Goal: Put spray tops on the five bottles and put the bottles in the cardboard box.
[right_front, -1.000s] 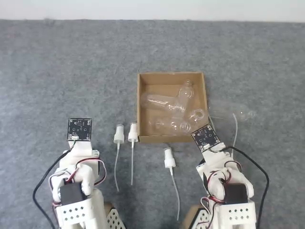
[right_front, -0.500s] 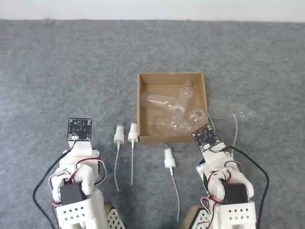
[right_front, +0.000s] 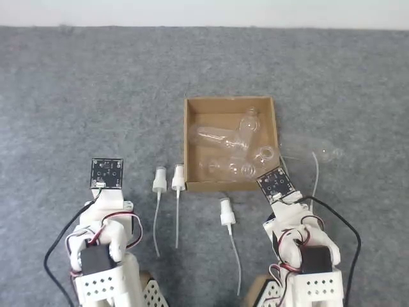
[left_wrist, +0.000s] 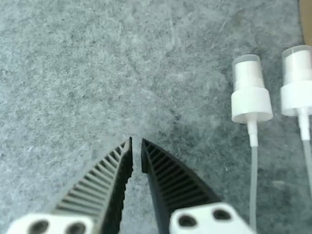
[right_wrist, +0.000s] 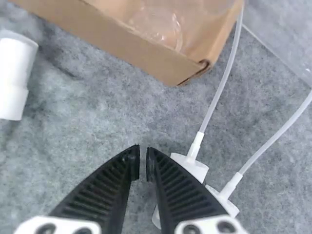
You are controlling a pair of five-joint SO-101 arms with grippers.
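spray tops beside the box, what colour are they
White spray tops, translucent tubes; the left wrist view shows them best.

Bare mat [right_front: 96,89] lies open left of the box [right_front: 217,186] and beyond it, and also ahead of the left gripper [left_wrist: 135,146]. Two spray tops [right_front: 159,180] lie side by side at the box's near left corner, with their tubes trailing back toward the arms. A third top [right_front: 225,211] lies between the arms. Two more tops [right_wrist: 190,168] lie just beside the right gripper [right_wrist: 142,153], their tubes running past the box corner. Loose bottles [right_front: 223,137] crowd the box, and one bottle [right_front: 313,153] lies just outside its right wall.
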